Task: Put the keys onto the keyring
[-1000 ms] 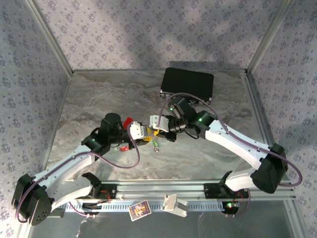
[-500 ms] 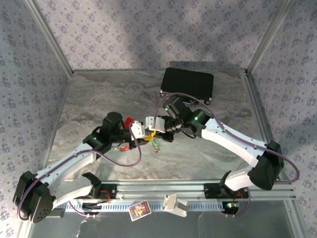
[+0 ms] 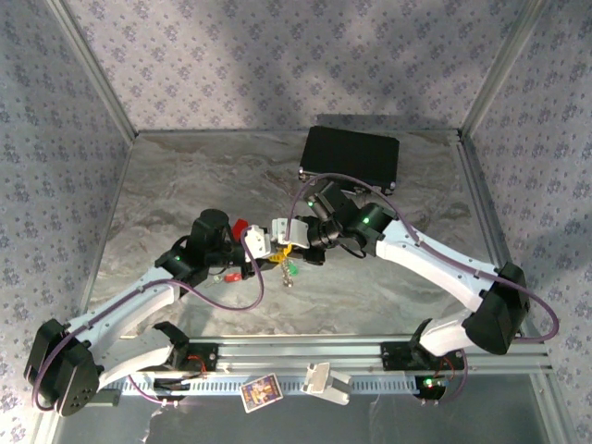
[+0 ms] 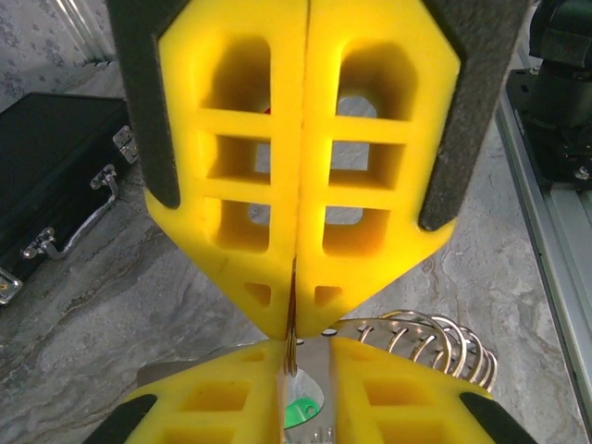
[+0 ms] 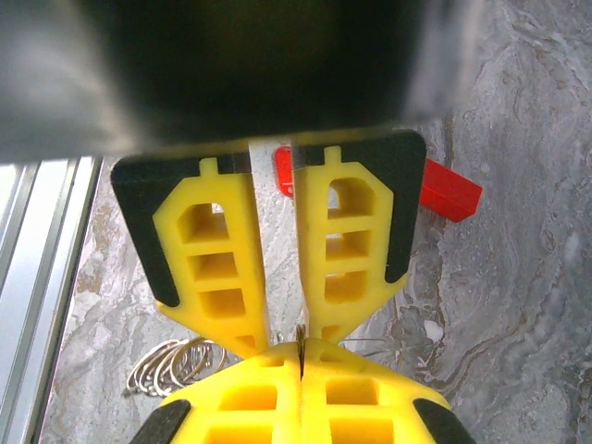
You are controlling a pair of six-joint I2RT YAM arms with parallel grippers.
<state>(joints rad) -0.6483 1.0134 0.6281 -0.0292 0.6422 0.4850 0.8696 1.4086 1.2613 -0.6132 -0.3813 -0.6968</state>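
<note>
The black case (image 3: 351, 155) sits shut at the back. The right gripper (image 4: 294, 314) pinches seemingly the keyring (image 4: 435, 342). The left gripper (image 5: 280, 324) is nearly closed, its grip unclear.

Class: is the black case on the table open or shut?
Shut: the black case lies flat, lid down, with no gap showing along its front edge.

The fingers (image 4: 231, 185) are matt yellow plastic. Just beside them, the wire rings (image 4: 442, 331) are shiny metal, above a smooth table (image 4: 111, 314).
</note>
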